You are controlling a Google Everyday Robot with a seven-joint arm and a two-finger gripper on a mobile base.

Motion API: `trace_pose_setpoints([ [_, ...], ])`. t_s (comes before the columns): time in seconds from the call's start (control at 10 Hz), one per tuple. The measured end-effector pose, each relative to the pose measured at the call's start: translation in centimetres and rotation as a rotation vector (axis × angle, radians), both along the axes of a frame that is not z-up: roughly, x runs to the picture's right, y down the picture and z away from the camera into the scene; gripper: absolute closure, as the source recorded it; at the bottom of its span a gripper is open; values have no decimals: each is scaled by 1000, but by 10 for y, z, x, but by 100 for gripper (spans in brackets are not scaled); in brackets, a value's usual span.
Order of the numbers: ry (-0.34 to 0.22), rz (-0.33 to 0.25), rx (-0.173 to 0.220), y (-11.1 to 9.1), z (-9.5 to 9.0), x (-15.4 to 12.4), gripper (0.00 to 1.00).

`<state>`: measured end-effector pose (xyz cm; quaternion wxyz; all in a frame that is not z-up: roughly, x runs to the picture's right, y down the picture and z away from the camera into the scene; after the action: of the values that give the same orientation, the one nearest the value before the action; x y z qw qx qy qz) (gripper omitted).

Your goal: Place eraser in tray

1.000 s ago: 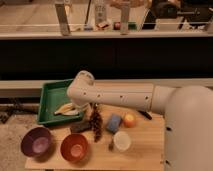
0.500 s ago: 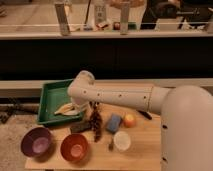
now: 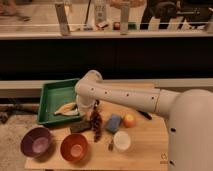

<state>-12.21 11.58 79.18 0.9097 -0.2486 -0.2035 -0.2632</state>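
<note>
The green tray (image 3: 50, 95) lies at the table's left rear, with a pale yellow banana-like thing (image 3: 66, 109) inside near its right rim. A dark flat block, seemingly the eraser (image 3: 80, 126), lies on the table just in front of the tray's right corner. My white arm reaches in from the right, and my gripper (image 3: 85, 107) hangs at the tray's right edge, just above and behind the eraser. The arm's wrist hides most of the gripper.
A brown pine cone (image 3: 95, 125), a blue sponge (image 3: 113, 123), an orange ball (image 3: 129, 120) and a white cup (image 3: 121, 141) sit mid-table. A purple bowl (image 3: 36, 142) and an orange bowl (image 3: 75, 147) stand at the front left. A black pen (image 3: 145, 115) lies under the arm.
</note>
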Motion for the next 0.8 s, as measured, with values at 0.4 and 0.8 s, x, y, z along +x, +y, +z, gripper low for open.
trace_pose_setpoints([
  [0.4,37,-13,-37,15,2,10,20],
  [0.8,67,-9,-63,25,0,18,20],
])
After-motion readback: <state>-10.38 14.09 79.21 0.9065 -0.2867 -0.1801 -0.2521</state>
